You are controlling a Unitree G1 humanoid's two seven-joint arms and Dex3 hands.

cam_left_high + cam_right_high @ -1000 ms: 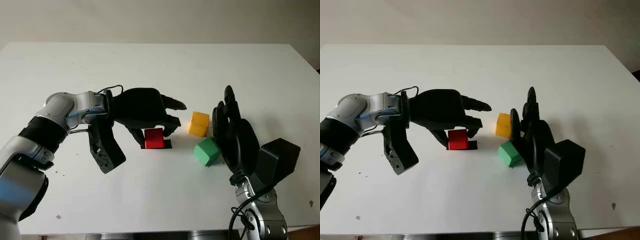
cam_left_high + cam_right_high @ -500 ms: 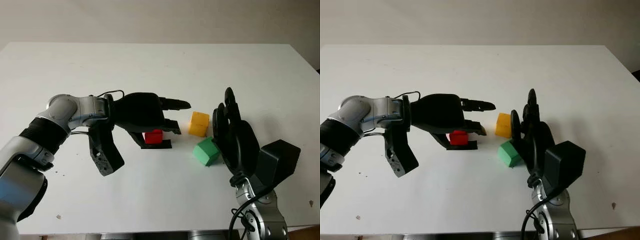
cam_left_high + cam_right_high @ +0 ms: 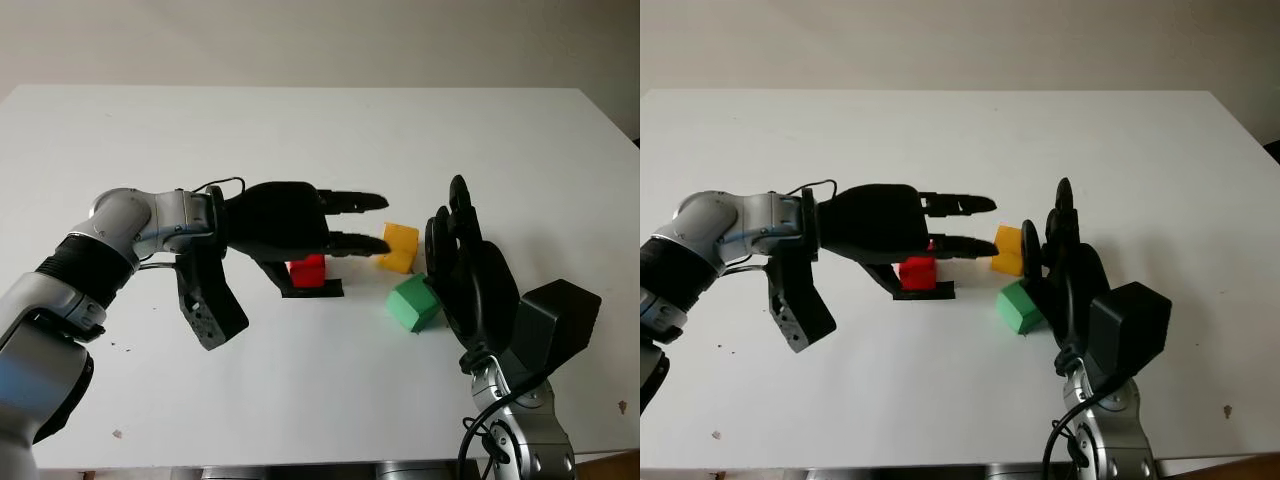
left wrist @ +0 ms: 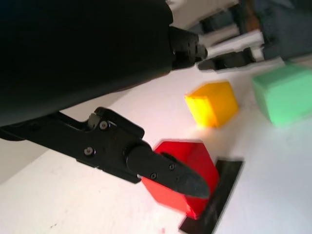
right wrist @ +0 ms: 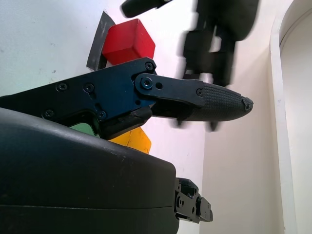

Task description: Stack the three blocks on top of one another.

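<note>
The red block (image 3: 307, 272) sits on a black tape patch (image 3: 322, 290) near the table's middle. My left hand (image 3: 340, 240) hovers over it, open, with its long fingers (image 3: 360, 203) reaching toward the yellow block (image 3: 398, 247) and its thumb (image 4: 165, 170) beside the red block (image 4: 183, 175). The green block (image 3: 414, 303) lies tilted just in front of the yellow one. My right hand (image 3: 465, 270) stands upright right beside the green block, open and holding nothing. The left wrist view takes in the yellow block (image 4: 212, 103) and the green block (image 4: 285, 95) beyond the red one.
The white table (image 3: 320, 400) stretches wide around the blocks, with free room at the back and the front. My left forearm (image 3: 130, 235) comes across from the left, its wrist camera mount (image 3: 208, 300) hanging low over the table.
My left hand's fingers have uncurled from around the red block and now stretch toward the yellow block. The red block stays on the tape. The right hand has not moved.
</note>
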